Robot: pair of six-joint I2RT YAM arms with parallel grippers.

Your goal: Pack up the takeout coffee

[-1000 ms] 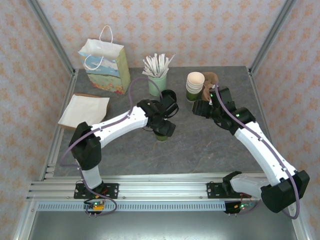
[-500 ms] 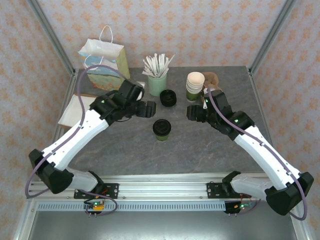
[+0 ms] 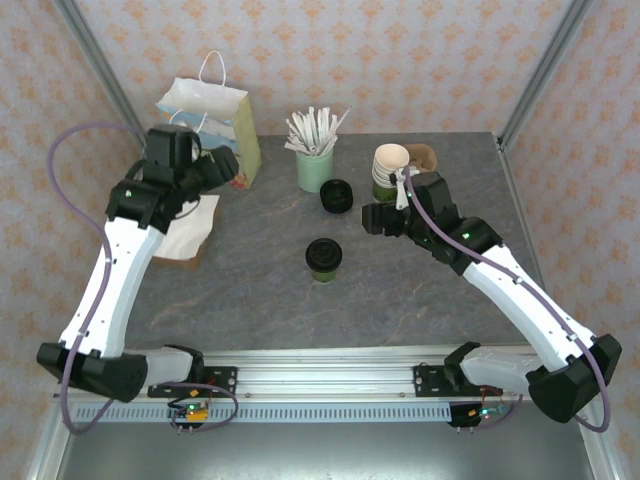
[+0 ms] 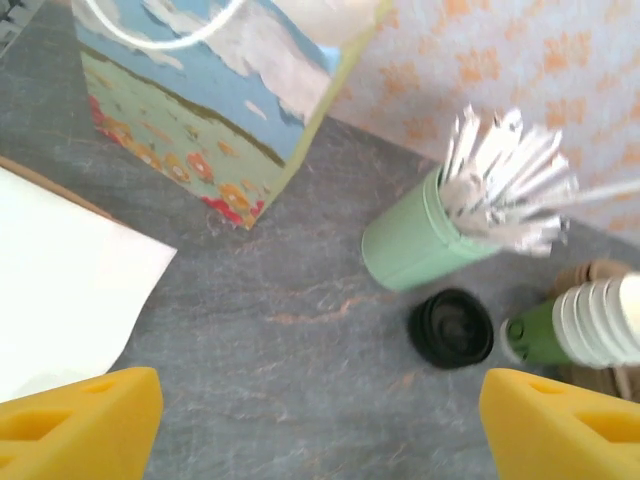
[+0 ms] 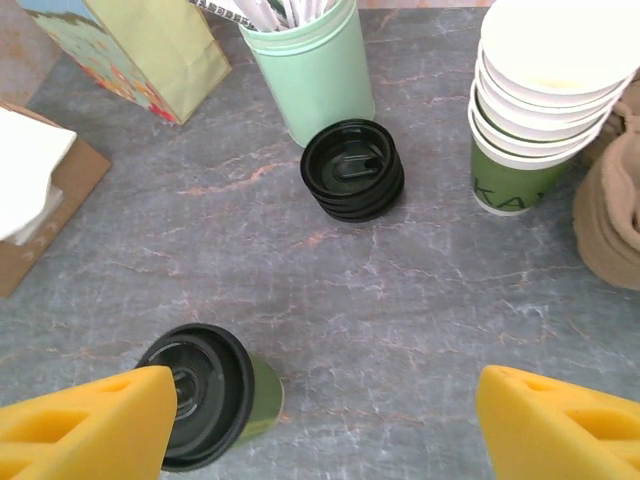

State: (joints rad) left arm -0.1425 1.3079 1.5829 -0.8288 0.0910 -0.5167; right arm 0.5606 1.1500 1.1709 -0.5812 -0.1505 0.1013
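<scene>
Takeout coffee (image 3: 324, 259) stands upright on the tabletop just base-side of the black lid stack (image 3: 337, 195); right pincer (image 3: 372, 217), spread and empty, hovers just right of those lids, clearly nearer, while left pincer (image 3: 228, 168), also spread, sits well off to their left.

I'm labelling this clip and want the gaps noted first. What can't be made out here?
Gift bag contents: top view, its own walls hide the inside.
Takeout coffee: right wrist view, a right gripper finger covers its left side.
Cup stack print: right wrist view, letters turn out of sight.
Sticks: left wrist view, blurred.
</scene>
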